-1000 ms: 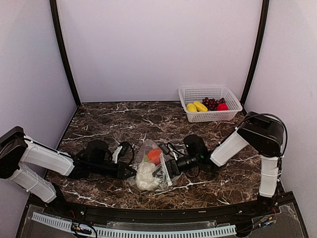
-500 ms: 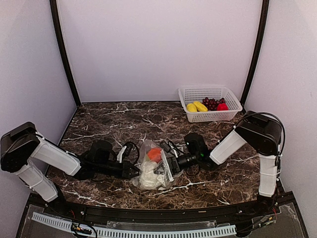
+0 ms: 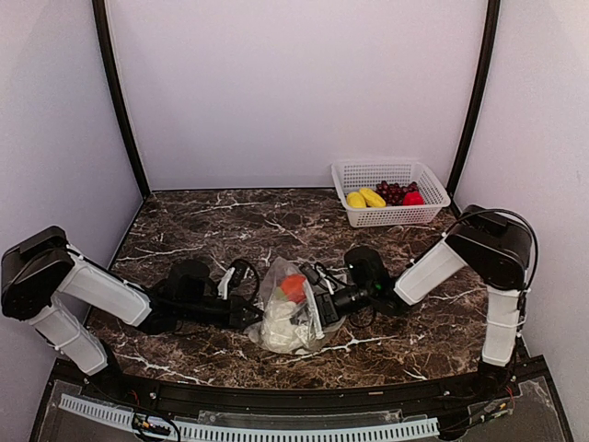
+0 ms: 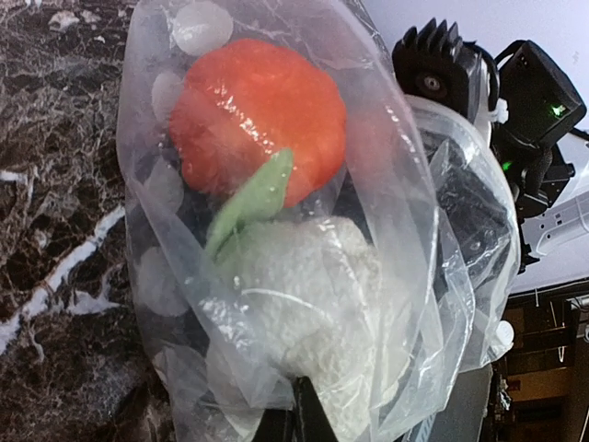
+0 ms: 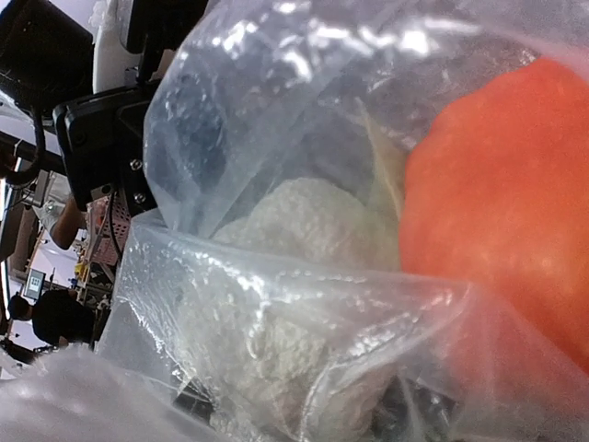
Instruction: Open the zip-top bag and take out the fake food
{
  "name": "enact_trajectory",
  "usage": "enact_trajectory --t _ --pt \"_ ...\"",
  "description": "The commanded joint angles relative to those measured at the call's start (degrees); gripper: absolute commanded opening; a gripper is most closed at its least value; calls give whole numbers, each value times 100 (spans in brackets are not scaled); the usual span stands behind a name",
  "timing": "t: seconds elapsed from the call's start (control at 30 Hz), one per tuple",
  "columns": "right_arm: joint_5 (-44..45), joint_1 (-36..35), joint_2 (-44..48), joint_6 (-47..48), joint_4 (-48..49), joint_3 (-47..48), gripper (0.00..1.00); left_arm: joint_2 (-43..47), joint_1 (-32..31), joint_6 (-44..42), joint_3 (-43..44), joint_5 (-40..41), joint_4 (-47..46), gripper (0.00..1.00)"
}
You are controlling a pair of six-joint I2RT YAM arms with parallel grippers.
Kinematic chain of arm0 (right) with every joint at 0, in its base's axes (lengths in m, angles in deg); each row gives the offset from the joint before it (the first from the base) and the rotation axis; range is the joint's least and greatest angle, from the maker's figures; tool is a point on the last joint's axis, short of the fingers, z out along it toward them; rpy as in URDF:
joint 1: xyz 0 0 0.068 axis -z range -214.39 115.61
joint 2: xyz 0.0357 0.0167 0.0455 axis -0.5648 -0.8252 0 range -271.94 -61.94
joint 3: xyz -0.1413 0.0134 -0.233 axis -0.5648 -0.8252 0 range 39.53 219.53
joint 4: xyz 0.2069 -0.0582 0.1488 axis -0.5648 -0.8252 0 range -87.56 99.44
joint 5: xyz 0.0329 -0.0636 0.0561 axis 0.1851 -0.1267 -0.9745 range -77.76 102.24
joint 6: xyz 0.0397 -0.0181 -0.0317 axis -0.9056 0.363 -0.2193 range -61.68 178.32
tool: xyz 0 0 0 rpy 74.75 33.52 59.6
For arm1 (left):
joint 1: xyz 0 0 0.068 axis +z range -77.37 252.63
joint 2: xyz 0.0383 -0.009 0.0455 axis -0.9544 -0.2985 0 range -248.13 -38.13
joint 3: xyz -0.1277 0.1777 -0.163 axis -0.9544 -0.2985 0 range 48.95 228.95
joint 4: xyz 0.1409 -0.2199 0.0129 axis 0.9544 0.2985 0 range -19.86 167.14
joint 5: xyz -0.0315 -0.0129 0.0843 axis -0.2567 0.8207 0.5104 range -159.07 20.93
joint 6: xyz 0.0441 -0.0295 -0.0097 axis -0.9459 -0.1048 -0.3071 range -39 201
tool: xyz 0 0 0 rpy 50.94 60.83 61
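Pinching the zip-top bag (image 3: 287,304) at lower centre, my left gripper (image 3: 250,318) is clamped narrow on its plastic. The right gripper (image 3: 317,308) is opposite, its fingers' state untellable because the bag blocks its lens. An orange piece (image 3: 292,286) and cauliflower (image 3: 276,327) are inside the bag, and a white basket (image 3: 386,218) sits upper right.

Nothing to read here: no words, brands, numbers or labels come through in any view. The only printing is on the zip-top bag (image 4: 276,230), and that is plain pale round dots, no lettering.
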Motion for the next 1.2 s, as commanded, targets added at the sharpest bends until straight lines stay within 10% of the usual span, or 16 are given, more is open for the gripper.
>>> enact_trajectory --t 0.0,1.17 --pt "-474 -38 448 48 362 -355 37 371 -37 -64 46 647 -17 1" --pt "269 1029 2067 1064 -1700 -889 25 1674 857 99 -480 1991 1747 1"
